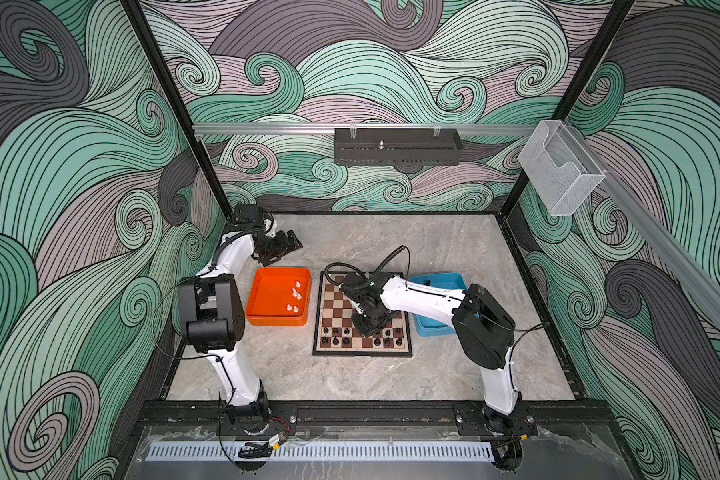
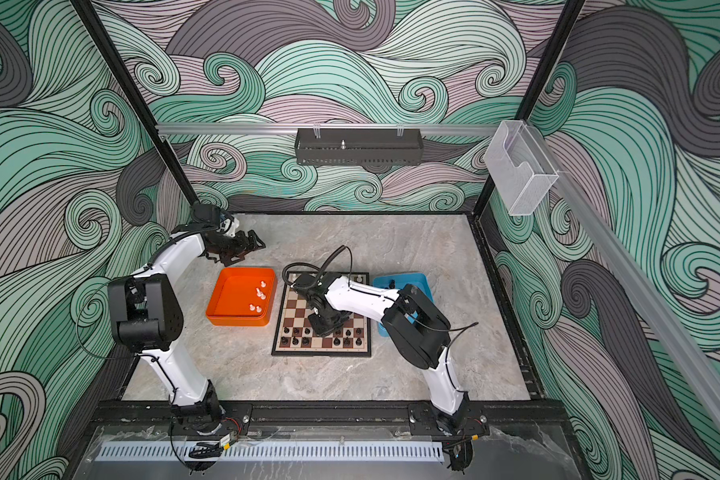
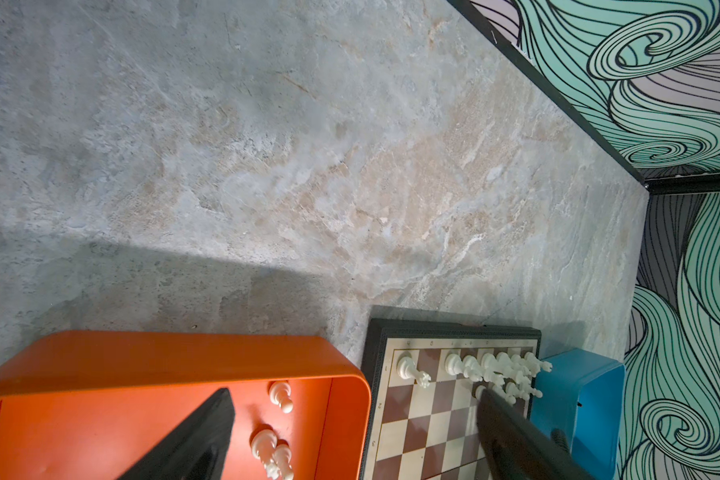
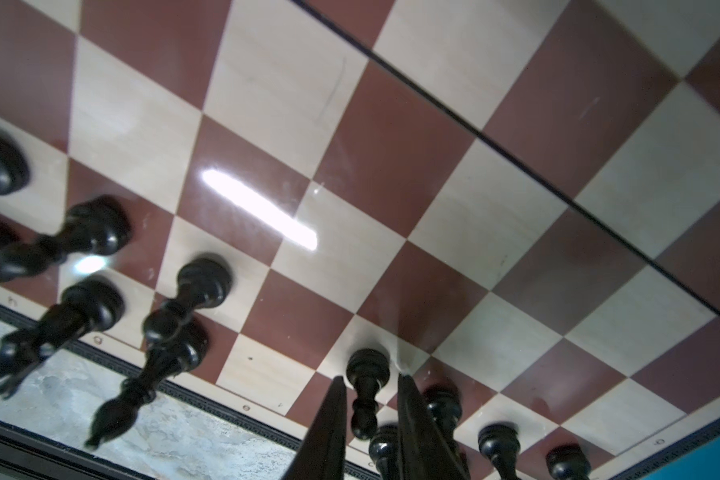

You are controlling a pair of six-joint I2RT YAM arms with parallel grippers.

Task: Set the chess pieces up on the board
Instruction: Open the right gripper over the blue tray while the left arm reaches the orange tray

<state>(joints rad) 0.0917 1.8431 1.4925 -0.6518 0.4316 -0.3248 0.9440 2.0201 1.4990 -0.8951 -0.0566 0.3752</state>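
Right wrist view alone shows right gripper (image 4: 371, 376) slightly parted around black pawn (image 4: 364, 409).

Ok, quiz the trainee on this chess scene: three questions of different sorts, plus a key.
1. True or false: the orange tray is empty.
2. Which is low over the board? A) left gripper B) right gripper C) neither
3. What colour are the chess pieces on the board's nearest rows in both top views?
Key: 1 false, white pieces sit in it. 2 B. 3 black.
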